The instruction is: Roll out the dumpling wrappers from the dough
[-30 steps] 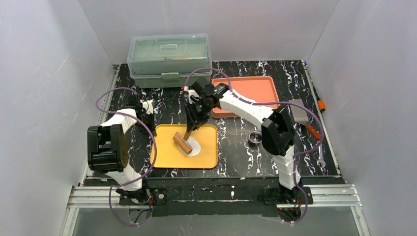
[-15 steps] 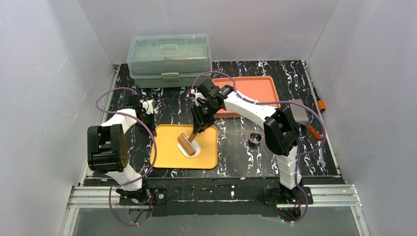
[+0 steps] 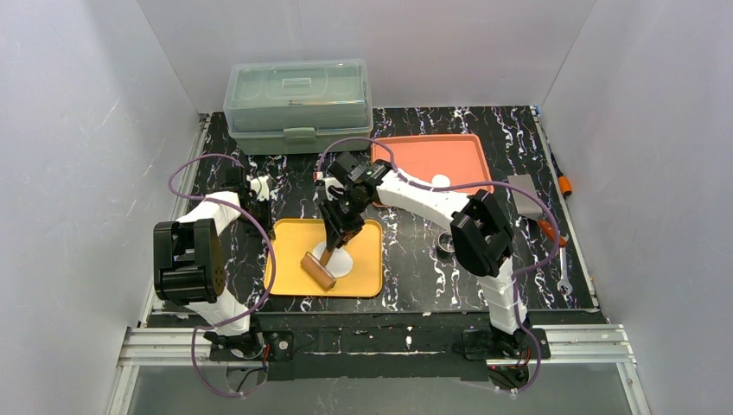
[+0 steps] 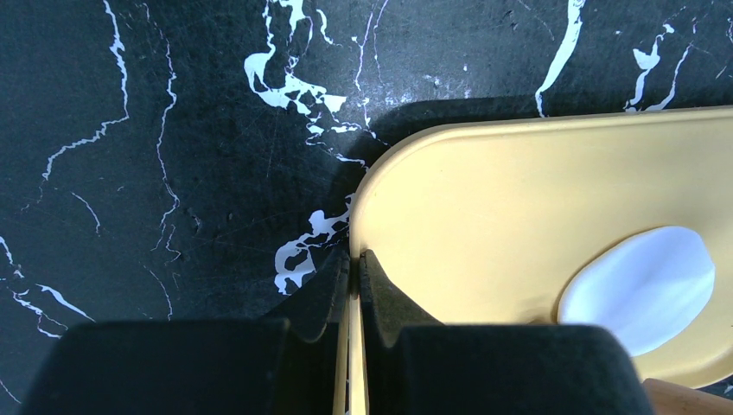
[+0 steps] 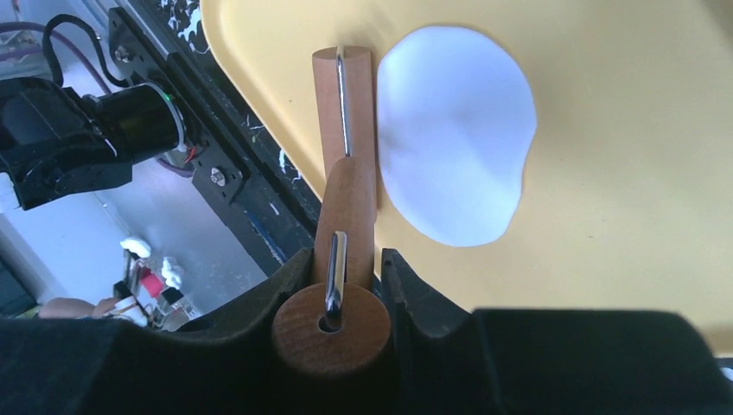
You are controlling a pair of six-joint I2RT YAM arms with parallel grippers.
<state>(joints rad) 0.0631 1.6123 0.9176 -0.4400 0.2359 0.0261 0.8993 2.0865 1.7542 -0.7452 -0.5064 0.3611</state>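
The dough (image 3: 340,260) (image 5: 454,143) (image 4: 640,285) lies as a flat white oval on the yellow tray (image 3: 367,277) (image 5: 622,173). My right gripper (image 3: 333,232) (image 5: 346,268) is shut on the wooden handle of a rolling pin (image 3: 317,270) (image 5: 344,130). Its roller rests on the tray against the dough's left edge. My left gripper (image 3: 265,226) (image 4: 354,259) is shut on the yellow tray's left rim (image 4: 380,173). One small round white dumpling wrapper (image 3: 441,181) lies on the orange tray (image 3: 406,156).
A clear lidded box (image 3: 298,104) stands at the back. A small metal ring (image 3: 446,245) sits right of the yellow tray, partly behind the right arm. A grey block (image 3: 525,192), an orange-handled tool (image 3: 547,229) and a wrench (image 3: 564,281) lie at the right edge.
The right gripper has drawn the rolling pin toward the near left, so the roller went from on top of the dough to its left edge. The left gripper stays still.
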